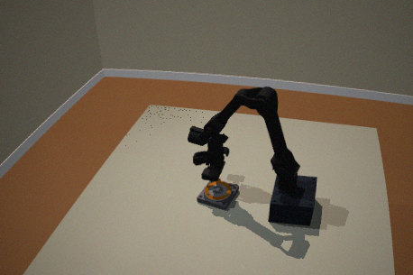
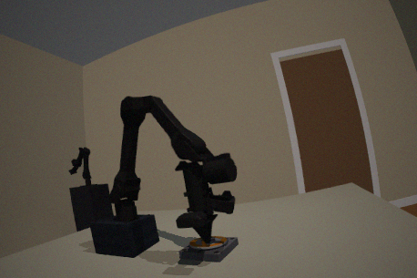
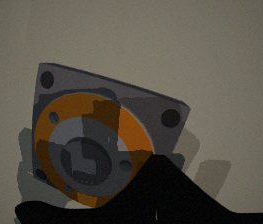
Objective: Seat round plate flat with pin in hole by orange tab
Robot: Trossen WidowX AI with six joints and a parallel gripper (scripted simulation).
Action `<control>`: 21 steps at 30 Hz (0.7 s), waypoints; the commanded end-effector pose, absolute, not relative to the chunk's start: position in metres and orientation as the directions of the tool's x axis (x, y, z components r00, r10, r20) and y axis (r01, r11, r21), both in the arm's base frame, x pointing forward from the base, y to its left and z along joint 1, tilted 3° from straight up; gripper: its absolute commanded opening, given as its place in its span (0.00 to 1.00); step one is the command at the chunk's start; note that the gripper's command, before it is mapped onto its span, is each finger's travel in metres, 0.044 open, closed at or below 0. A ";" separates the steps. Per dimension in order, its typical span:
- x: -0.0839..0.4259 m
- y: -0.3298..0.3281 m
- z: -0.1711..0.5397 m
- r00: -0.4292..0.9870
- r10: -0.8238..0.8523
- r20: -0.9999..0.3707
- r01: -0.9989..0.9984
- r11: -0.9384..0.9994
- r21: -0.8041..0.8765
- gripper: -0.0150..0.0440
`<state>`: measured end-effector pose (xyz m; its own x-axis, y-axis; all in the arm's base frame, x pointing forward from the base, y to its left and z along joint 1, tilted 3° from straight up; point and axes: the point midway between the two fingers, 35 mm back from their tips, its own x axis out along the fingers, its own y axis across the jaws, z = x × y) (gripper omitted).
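Now: black claw (image 2: 206, 233) over the round orange-rimmed grey plate (image 1: 217, 190)

Claw pressed together, gripping nothing; plate sits on its square grey base (image 3: 156, 104).

A pale beige table top (image 1: 135, 217) carries a square grey base (image 1: 231, 199) near frame centre and the arm's dark pedestal block (image 1: 292, 208) at lower right.
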<state>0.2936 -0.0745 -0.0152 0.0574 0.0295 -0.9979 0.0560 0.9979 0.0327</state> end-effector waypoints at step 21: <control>0.278 -0.074 -0.018 0.042 0.034 -0.999 0.051 0.998 0.036 0.25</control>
